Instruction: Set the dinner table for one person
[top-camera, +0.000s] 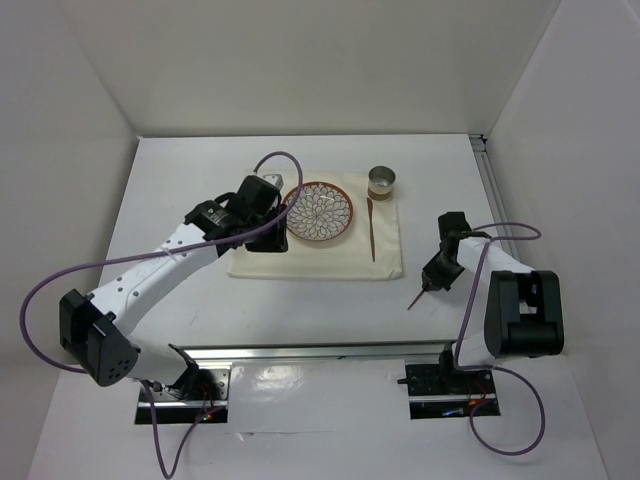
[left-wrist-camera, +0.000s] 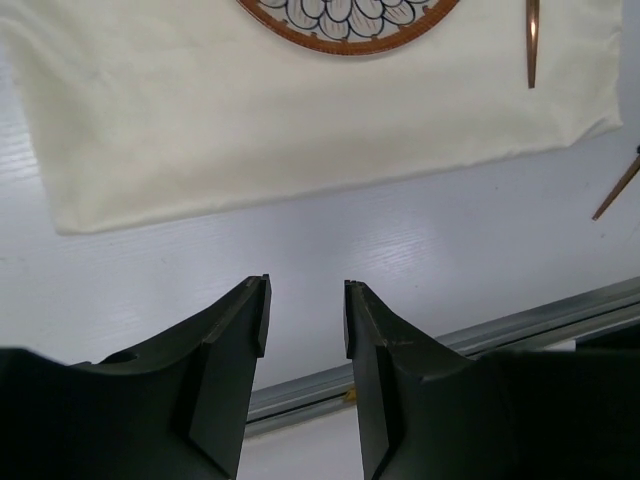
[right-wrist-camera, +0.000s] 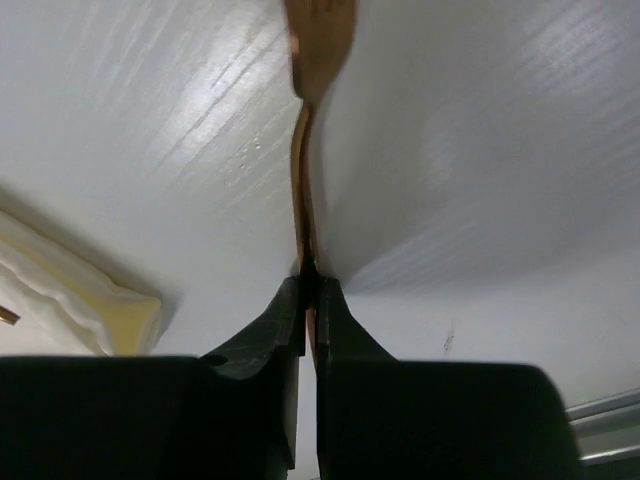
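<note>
1. Top external view first: the dinner table (top-camera: 180, 180) spreads white under both arms, its metal rail (top-camera: 320, 350) running along the near edge; a cream cloth (top-camera: 330, 255) lies at mid-table.
2. On the cloth sit a patterned plate (top-camera: 318, 211), a small cup (top-camera: 381, 182) at the far right corner, and a slim wooden utensil (top-camera: 370, 228) lying just right of the plate.
3. Over to the right gripper (top-camera: 432, 280) – it hangs low over bare table, just off the cloth's right edge; its wrist camera shows the fingers (right-wrist-camera: 285, 320) pinched tight on a second wooden utensil (right-wrist-camera: 318, 60), the broad end pointing away from the jaws over the white top.
4. From above, that held utensil slants down towards the rail; whether its tip touches the table I cannot tell.
5. Now the left gripper (top-camera: 268, 240) – it is above the cloth's left part, beside the plate; on its wrist view the jaws gape apart with nothing between them, the white tabletop and the rail (left-wrist-camera: 500, 335) showing in the gap, the cloth's near edge (left-wrist-camera: 300, 180) beyond.
</note>
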